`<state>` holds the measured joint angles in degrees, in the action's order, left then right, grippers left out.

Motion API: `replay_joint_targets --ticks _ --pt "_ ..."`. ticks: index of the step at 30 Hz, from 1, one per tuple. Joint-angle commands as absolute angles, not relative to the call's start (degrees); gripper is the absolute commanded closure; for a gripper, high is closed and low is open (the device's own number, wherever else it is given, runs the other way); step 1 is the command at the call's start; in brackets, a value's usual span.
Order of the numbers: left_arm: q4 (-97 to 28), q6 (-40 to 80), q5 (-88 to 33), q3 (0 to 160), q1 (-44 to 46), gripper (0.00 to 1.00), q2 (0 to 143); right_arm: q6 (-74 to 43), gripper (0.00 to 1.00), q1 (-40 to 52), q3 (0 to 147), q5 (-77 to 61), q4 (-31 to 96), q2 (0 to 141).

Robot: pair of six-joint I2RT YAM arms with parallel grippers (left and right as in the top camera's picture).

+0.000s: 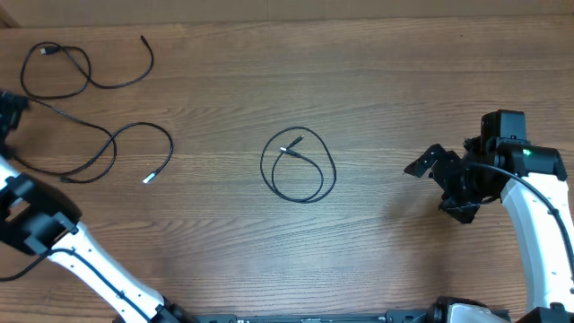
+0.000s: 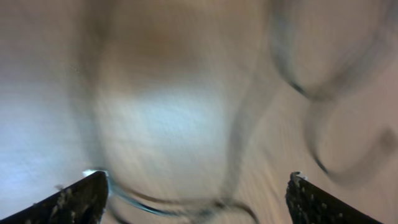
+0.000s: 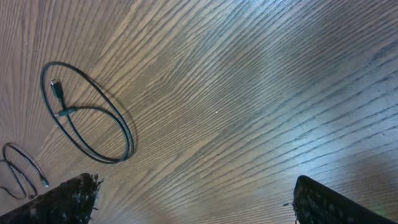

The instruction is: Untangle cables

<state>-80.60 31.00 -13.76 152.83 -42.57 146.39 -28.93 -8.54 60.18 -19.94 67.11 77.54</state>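
Observation:
Three thin black cables lie apart on the wooden table. One cable [image 1: 67, 67] loops at the far left corner. A second cable [image 1: 112, 148] snakes just below it and ends in a silver tip [image 1: 150, 178]. The third cable [image 1: 300, 168] is a small coil at the centre, also in the right wrist view as the coil [image 3: 87, 118]. My left gripper [image 1: 9, 109] is at the left edge by the second cable, open; its view is blurred, with a cable [image 2: 161, 208] lying loose between the fingers [image 2: 198, 176]. My right gripper [image 1: 437, 187] hovers open and holds nothing [image 3: 196, 182].
The bare wood table [image 1: 386, 81] stretches between the central coil and the right arm. The left arm's white link [image 1: 90, 260] crosses the lower left corner. The right arm's white link [image 1: 538, 233] stands along the right edge.

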Motion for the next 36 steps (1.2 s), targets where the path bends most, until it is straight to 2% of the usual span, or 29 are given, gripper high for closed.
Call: replay_joint_targets --ticks 1,3,6,8,11,16,20,23,30,31,32,33,35,36 --pt "-82.17 21.17 -25.67 154.34 -37.01 0.08 146.50 -29.12 0.00 -8.69 59.24 -19.33 66.70 77.49" --pt "-83.66 18.24 -21.76 153.91 -34.54 0.09 146.50 -29.12 0.00 -8.69 59.24 -19.33 66.72 77.49" --pt "-86.06 19.75 -10.04 153.58 -30.94 0.14 146.58 -29.10 0.00 -8.69 59.24 -19.33 66.72 77.49" --pt "-87.79 21.10 -1.85 152.92 -28.77 0.15 146.58 -29.10 0.00 -8.69 59.24 -19.31 66.70 77.49" --pt "-89.97 20.49 5.06 150.69 -26.52 0.24 146.58 -28.82 0.00 -8.69 59.24 -19.31 66.06 77.49" --pt "-91.57 15.14 5.32 144.73 -25.19 0.35 146.61 -28.42 0.00 -8.69 59.24 -19.29 64.86 77.49" --pt "-90.04 14.74 3.51 139.81 -25.17 0.36 146.61 -28.45 0.00 -8.69 59.24 -19.31 64.07 77.49" --pt "-88.79 14.13 0.97 137.88 -24.97 0.43 146.61 -28.45 0.00 -8.69 59.24 -19.31 63.92 77.49" --pt "-87.50 14.35 -1.08 136.27 -24.21 0.45 146.61 -28.45 0.00 -8.71 59.24 -19.31 63.48 77.49" --pt "-87.11 14.35 -0.64 135.79 -24.23 0.51 146.61 -28.47 0.00 -8.69 59.24 -19.33 63.48 77.49" --pt "-86.89 14.35 -0.25 135.26 -24.23 0.62 146.61 -28.45 0.00 -8.69 59.24 -19.33 63.51 77.49" --pt "-86.32 14.35 0.71 133.88 -24.25 0.79 146.61 -28.45 0.00 -8.71 59.24 -19.31 63.53 77.49" --pt "-85.19 14.33 1.58 132.29 -24.29 0.86 146.61 -28.45 0.00 -8.69 59.24 -19.33 63.53 77.49" --pt "-84.44 14.33 2.04 131.04 -24.29 0.93 146.61 -28.45 0.00 -8.69 59.24 -19.31 63.51 77.49"
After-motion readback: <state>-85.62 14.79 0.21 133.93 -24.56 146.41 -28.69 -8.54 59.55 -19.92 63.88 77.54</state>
